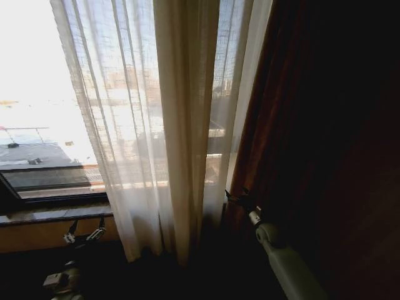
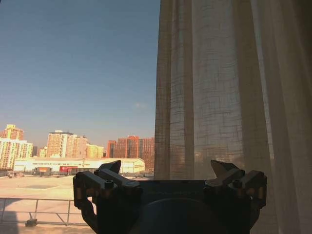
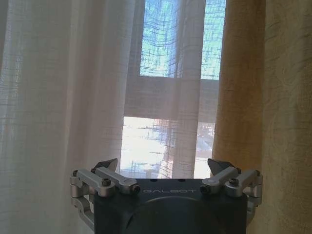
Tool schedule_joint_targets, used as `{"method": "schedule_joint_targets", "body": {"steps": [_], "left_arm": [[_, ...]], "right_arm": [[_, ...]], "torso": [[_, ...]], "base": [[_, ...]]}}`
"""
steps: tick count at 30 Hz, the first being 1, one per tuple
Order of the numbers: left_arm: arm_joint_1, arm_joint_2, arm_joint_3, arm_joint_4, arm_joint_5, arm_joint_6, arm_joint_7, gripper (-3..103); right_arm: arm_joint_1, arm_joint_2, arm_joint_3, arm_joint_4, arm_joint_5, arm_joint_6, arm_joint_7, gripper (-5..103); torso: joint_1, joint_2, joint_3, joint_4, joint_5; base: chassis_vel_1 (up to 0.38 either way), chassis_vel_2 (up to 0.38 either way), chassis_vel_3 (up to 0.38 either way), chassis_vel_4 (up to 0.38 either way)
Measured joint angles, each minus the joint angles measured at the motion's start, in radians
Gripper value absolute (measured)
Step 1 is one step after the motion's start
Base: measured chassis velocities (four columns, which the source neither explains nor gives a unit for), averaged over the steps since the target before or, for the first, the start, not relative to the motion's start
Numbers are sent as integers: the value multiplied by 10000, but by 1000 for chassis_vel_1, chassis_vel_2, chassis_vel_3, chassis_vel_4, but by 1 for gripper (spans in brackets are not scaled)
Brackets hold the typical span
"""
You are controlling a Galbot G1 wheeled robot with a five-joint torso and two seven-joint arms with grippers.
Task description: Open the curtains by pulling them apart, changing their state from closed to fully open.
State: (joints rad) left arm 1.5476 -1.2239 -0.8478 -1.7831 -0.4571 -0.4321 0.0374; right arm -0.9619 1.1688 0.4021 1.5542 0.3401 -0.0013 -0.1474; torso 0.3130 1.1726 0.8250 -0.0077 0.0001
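The sheer white curtains (image 1: 125,125) hang in pleats across the middle of the head view, with a denser cream fold (image 1: 184,112) bunched at their centre. My left gripper (image 1: 83,236) sits low by the sill, left of the curtain's edge. In the left wrist view it (image 2: 166,170) is open and empty, and the curtain (image 2: 229,97) hangs just ahead on one side. My right gripper (image 1: 240,200) is at the curtains' right edge, beside the dark drape. It (image 3: 163,165) is open, facing the sheer fabric (image 3: 63,97) with nothing between its fingers.
A dark brown drape (image 1: 325,125) fills the right side. Bare window glass (image 1: 31,94) shows at the left above a wooden sill (image 1: 56,215). A yellowish fabric panel (image 3: 263,97) hangs beside the right gripper. The floor below is in shadow.
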Motion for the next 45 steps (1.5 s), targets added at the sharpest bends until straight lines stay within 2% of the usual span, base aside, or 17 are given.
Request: {"method": "schedule_joint_targets", "body": {"steps": [12,27,37,41,45], "left_arm": [[0,0,0,0,-1,0,0,100],[0,0,0,0,0,0,0,100],[0,1,-1,0,0,0,0,100],[0,3,-5,0,0,0,-6,100],[0,2,-6,2,-1,0,-11,100]], "right_arm": [[0,116,-115,76,-73,49,-73,100],[174,171,-140,-187,-91,202,-165,100],[436,258,-330,-525,103,630,-233,100],[517,273,-353,-630,111,734,-336,100],[547,264,-348,-742,150,862,-850,100]], "torso": [[0,0,0,0,-6],[1,0,1,1,-2],[2,0,0,2,0],[3,0,0,5,-5],[2,1,-1,4,-7]], "base": [[196,190,-205,-187],[334,344,-345,-340],[344,348,-349,-356],[257,195,-198,-212],[73,34,-42,-62]]}}
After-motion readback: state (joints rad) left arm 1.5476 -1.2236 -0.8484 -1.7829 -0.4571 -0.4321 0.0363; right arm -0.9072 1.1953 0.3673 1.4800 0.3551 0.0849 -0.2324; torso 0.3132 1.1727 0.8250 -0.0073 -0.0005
